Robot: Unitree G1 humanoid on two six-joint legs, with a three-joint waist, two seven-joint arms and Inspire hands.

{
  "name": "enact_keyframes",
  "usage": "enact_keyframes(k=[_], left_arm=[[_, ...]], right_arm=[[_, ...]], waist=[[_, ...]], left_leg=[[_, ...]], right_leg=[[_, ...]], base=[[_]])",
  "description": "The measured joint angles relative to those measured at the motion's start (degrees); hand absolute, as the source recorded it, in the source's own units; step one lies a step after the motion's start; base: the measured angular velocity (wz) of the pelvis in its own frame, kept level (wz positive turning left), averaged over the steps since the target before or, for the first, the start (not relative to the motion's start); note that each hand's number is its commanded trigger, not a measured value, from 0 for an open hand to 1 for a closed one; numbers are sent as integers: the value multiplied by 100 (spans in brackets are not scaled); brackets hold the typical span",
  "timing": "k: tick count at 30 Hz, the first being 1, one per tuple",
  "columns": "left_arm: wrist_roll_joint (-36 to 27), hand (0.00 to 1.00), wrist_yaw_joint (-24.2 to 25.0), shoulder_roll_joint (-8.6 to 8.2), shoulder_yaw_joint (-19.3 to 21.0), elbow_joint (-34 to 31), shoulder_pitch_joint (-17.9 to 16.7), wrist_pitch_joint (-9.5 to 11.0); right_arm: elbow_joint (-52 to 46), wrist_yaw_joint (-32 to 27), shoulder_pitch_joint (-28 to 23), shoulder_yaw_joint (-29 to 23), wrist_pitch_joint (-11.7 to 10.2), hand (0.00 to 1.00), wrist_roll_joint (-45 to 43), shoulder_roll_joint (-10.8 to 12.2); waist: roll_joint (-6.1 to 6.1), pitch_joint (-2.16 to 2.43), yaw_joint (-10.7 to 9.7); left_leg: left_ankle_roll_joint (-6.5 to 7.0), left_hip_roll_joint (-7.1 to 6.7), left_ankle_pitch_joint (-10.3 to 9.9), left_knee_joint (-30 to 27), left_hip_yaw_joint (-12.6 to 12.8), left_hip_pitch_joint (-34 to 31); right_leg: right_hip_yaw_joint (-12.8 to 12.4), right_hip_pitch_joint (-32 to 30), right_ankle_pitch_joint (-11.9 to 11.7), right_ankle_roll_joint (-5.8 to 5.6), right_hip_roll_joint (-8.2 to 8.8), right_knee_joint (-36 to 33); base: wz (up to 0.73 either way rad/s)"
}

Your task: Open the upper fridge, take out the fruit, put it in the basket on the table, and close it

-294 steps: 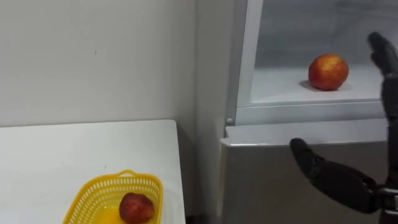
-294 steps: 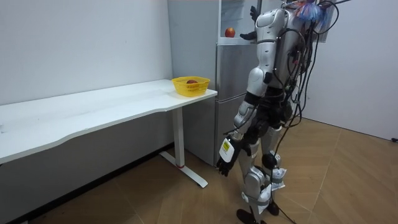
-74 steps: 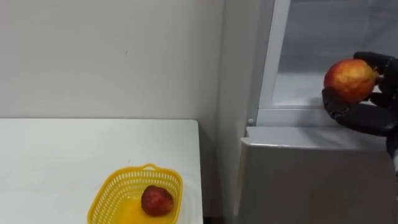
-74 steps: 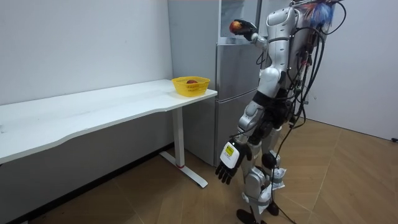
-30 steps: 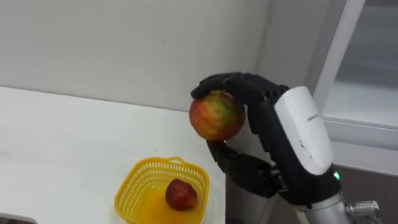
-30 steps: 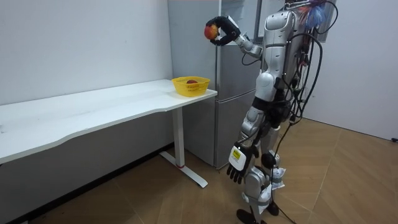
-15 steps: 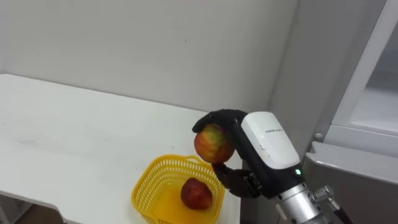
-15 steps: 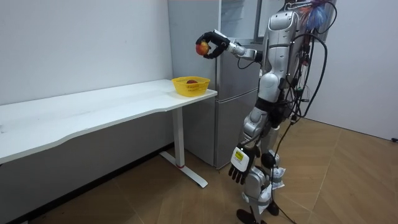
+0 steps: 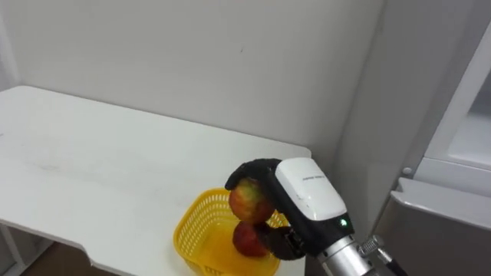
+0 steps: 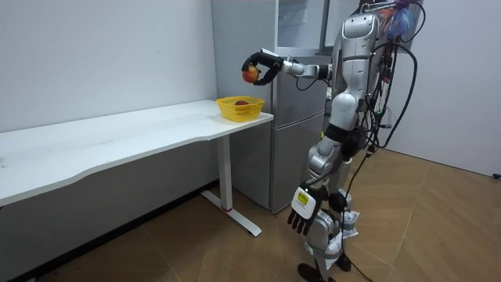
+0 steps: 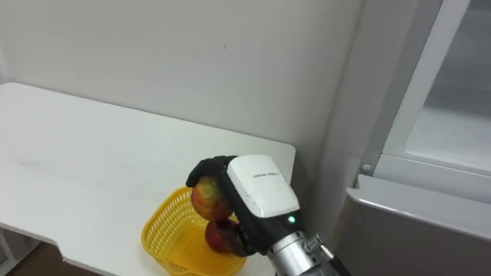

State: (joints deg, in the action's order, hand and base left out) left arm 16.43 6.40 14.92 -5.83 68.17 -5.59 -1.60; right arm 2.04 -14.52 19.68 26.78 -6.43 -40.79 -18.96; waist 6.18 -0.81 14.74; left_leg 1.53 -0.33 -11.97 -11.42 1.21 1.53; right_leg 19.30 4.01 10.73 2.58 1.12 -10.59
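The main risk, in my judgement, is a release from too high: the apple (image 9: 250,201) is in the air above the yellow basket (image 9: 189,228), and the room view shows a clear gap between them. If it falls from there, it can hit the second apple (image 9: 247,239) that lies inside the basket and bounce over the low rim. The basket looks light and stands near the corner of the desk (image 9: 100,169), close to the fridge (image 9: 453,176), so a hard landing or a push from the fingers may shift it toward the edge. A lower and more central placement seems safer to me. The right hand (image 9: 299,192) reaches out from the fridge side with the arm nearly level and stretched forward; its white back faces the camera, and its dark fingers and thumb are curled around the apple from above and below. The left hand (image 10: 300,211) hangs beside the robot's leg with relaxed fingers that point down, and it carries nothing.
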Motion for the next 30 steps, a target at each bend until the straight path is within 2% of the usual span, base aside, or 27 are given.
enact_keyframes(k=[9, 10, 12, 13, 14, 15, 16, 17, 30], left_arm=[[3, 0, 6, -7, -3, 38, -20, -50], [6, 0, 6, -14, 1, 36, -20, -50], [7, 0, 19, -26, 4, 27, -19, -50], [6, 0, 39, -26, 3, 15, -16, -52], [5, 0, 43, -25, 2, -14, -17, -58], [3, 0, 43, -25, 2, -31, -18, -59], [3, 0, 40, -24, 1, -63, -26, -60], [2, 0, 32, -24, 1, -75, -27, -61], [11, 0, 34, -23, 4, -166, -15, -54]], right_arm=[[27, 384, -29, 369, 22, 100, -248, 92], [27, 414, -32, 374, 21, 98, -250, 103], [32, 484, -35, 374, 31, 77, -255, 137], [51, 520, -35, 375, 31, 53, -252, 154], [107, 543, -34, 375, 31, 47, -249, 176], [143, 556, -34, 375, 31, 18, -249, 191], [200, 606, -35, 392, 53, 18, -249, 218], [207, 639, -35, 449, 116, 0, -249, 230], [205, 775, -34, 513, 132, 0, -248, 326]], waist=[[-15, -11, 28], [-17, -12, 39], [-22, -15, 87], [-21, -14, 124], [-21, -14, 138], [-21, -14, 146], [-21, -15, 160], [-21, -14, 161], [-42, 0, 146]], left_leg=[[1, -4, 0, -6, -1, -5], [1, -4, 0, -6, -1, -6], [1, -5, 0, -6, 2, -6], [1, -4, 0, -5, 0, -6], [1, -4, 0, -6, -1, -4], [1, -4, 0, -7, -1, -3], [1, -6, 0, -7, -1, -3], [2, -6, 0, -9, -2, -8], [2, -7, 0, -22, -3, -21]], right_leg=[[-18, 0, 0, -1, 3, -1], [-18, -1, 0, -1, 3, -1], [-27, -5, 0, -1, 3, 0], [-29, -7, 0, -1, 2, 0], [-27, -6, 0, -1, 3, 0], [-27, -6, 0, -1, 3, 0], [-27, -6, 0, -1, 5, 0], [-26, -10, 0, -1, 6, -1], [-21, -15, 0, 0, 7, -1]], base=[[0], [0], [0], [0], [0], [0], [0], [0], [0]])
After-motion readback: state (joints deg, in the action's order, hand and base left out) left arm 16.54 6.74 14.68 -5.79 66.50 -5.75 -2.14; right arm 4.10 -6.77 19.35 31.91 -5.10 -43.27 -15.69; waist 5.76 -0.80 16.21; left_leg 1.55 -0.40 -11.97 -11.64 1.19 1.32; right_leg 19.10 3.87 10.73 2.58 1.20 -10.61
